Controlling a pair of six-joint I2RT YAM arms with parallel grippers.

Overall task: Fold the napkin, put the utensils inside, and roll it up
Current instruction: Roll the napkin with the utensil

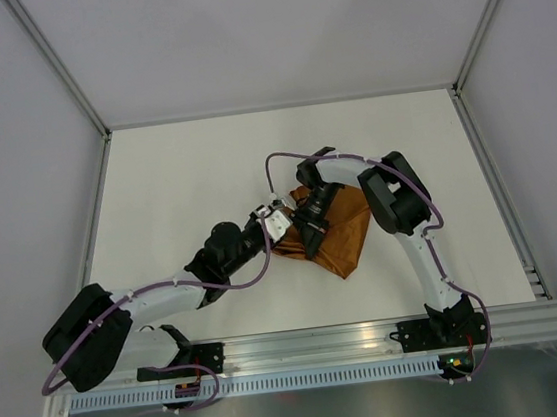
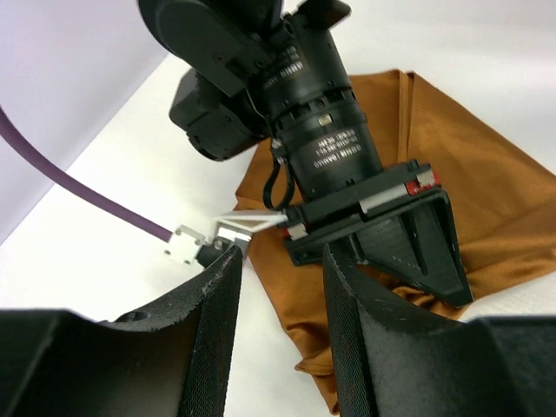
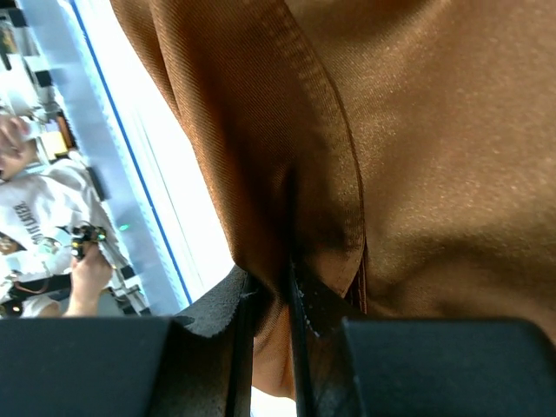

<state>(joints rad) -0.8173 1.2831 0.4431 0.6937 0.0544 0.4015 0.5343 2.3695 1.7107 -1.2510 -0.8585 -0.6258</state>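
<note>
Clamped w/ right hand (image 3: pixel 269 300) on a bunched fold of the napkin (image 3: pixel 434 130); cloth pinched btwn both fingers, the rest spreading away beyond the fingertips. Left hand (image 2: pixel 280 261) apart, nothing btwn the fingers, hovering just beside the napkin's edge w/ the right arm's wrist (image 2: pixel 321 130) directly ahead of the fingertips. From above: napkin crumpled into a rough triangle on the surface (image 1: pixel 185 179), mostly on the far side of right hand from left hand. No fork seen in any view; can't tell if under the cloth or off-frame.

Risks, as judged:
- Might collide hand-to-hand: v. tight spacing, left fingertips close to right hand's housing. Any forward push by left = knock, maybe jolting the pinch loose.
- Might shut left hand on the wrong thing: white connector (image 2: pixel 189 243) & purple cable (image 2: pixel 78 187) just off one left fingertip, about as near as the cloth edge. Snag there = tugged cable, no grip on fabric.
- Might grab more than one layer: folds stacked near the edge, so a pinch there prob. drags the whole bundle instead of lifting one flap.
- Might slip: slick-looking weave, likely to slide out of a shallow pinch under uneven pull.
- Might end w/ a lopsided fold, no flat bed for the fork.
</note>
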